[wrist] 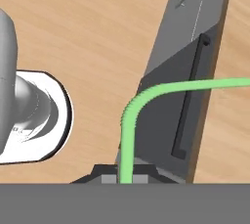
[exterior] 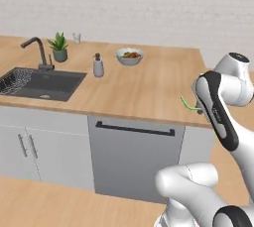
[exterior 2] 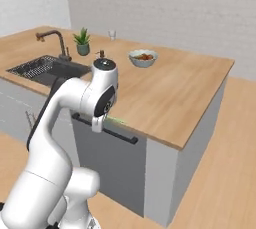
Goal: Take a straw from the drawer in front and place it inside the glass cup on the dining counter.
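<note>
In the hand view the straw (wrist: 128,135) is seen pinched between the closed tips of the pincer (wrist: 125,179), its bent end curving away over the dishwasher front. From the left base view only a short green piece is shown beside the wrist, at the worktop (exterior: 149,89) edge above the dishwasher (exterior: 134,159). The cup (exterior: 77,37) (small, whitish) stands far behind the dishwasher, near the plant (exterior: 59,46).

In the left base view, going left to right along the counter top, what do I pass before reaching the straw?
Faucet → potted plant → glass cup → grey dispenser → fruit bowl → straw, sticking out beside the arm over the dining counter.
</note>
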Robot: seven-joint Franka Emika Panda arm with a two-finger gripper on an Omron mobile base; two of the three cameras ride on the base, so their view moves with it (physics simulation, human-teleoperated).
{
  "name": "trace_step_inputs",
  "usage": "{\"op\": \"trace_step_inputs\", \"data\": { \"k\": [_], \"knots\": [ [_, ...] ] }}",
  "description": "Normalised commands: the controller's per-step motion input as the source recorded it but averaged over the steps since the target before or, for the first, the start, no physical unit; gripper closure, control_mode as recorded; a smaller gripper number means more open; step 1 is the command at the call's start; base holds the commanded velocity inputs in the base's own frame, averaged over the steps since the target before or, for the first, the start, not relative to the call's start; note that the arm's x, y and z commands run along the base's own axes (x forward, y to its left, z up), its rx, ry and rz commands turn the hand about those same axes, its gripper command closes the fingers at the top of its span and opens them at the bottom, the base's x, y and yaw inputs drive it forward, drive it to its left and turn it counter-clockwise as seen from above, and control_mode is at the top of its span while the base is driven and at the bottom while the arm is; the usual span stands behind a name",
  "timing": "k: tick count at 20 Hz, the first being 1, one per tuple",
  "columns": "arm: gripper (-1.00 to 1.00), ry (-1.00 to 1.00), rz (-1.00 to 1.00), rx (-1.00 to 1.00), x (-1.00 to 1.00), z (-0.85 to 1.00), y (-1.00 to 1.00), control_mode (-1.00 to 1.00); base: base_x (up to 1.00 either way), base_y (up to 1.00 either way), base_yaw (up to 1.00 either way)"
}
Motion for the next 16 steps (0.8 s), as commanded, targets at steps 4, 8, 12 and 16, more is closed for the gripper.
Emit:
{"op": "trace_step_inputs", "data": {
  "k": [4,8,12,16],
  "knots": [
    [1.00,0.00,0.00,0.00,0.00,0.00,0.00,1.00,0.20,-1.00,-0.11],
    [1.00,0.00,0.00,0.00,0.00,0.00,0.00,1.00,0.17,-1.00,-0.06],
    [1.00,0.00,0.00,0.00,0.00,0.00,0.00,1.00,0.16,-1.00,0.00],
    [1.00,0.00,0.00,0.00,0.00,0.00,0.00,1.00,0.34,-1.00,0.00]
  ]
}}
